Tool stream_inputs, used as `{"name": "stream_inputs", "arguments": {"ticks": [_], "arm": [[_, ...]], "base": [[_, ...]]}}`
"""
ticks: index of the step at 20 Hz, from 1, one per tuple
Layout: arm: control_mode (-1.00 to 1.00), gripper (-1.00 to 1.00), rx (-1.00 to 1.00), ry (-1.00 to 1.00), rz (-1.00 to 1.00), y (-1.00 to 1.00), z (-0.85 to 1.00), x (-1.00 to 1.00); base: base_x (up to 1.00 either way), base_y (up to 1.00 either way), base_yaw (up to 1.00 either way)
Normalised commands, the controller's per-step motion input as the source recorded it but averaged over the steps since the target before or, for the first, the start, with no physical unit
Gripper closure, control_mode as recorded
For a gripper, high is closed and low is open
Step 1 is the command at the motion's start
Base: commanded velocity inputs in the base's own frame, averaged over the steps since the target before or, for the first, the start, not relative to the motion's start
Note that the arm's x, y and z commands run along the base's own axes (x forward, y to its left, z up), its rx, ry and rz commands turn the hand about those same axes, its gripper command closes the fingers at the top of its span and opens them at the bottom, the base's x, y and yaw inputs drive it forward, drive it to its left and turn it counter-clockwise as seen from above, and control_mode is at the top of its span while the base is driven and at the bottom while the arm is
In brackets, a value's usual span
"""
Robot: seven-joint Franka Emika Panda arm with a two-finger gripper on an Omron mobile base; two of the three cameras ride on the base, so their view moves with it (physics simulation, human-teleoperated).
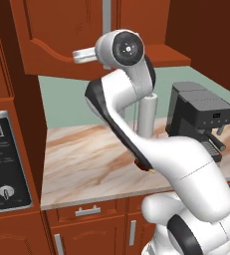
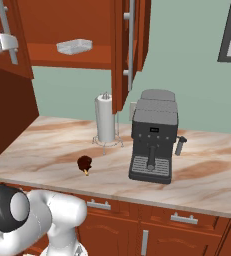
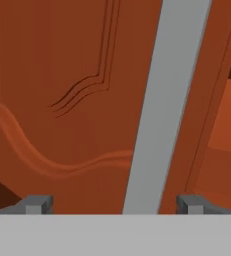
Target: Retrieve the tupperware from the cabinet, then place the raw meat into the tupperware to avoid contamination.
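The cabinet [image 2: 52, 20] stands with both doors swung out. On its shelf lies the tupperware [image 2: 74, 46], a shallow white tray. My gripper [image 2: 1, 42] is up at the left door. In the hand view the gripper [image 3: 114, 205] is open, and the door's silver handle [image 3: 162, 100] runs between the two fingertips [image 3: 37, 204] without touching either. From the left base view the gripper [image 1: 84, 55] sits against that door [image 1: 57, 35]. The raw meat [image 2: 84, 163], a dark lump with a tan bone end, rests on the counter [image 2: 42, 150] in front of the paper towels.
A white paper-towel roll [image 2: 105, 120] on a wire stand and a dark coffee machine [image 2: 153, 142] stand on the counter under the cabinet. The right door [image 2: 130, 45] juts out edge-on above them. An oven panel [image 1: 2, 159] borders the counter's left end. Drawers [image 2: 102, 205] lie below.
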Motion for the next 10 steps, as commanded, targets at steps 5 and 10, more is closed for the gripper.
{"name": "stream_inputs", "arguments": {"ticks": [5,10], "arm": [[-1.0,-1.0,0.0,-0.03,0.05,0.0,0.21,-0.42],[-1.0,-1.0,0.0,-0.06,0.04,-0.09,0.22,-0.4]], "base": [[0.0,0.0,0.0],[0.0,0.0,0.0]]}}
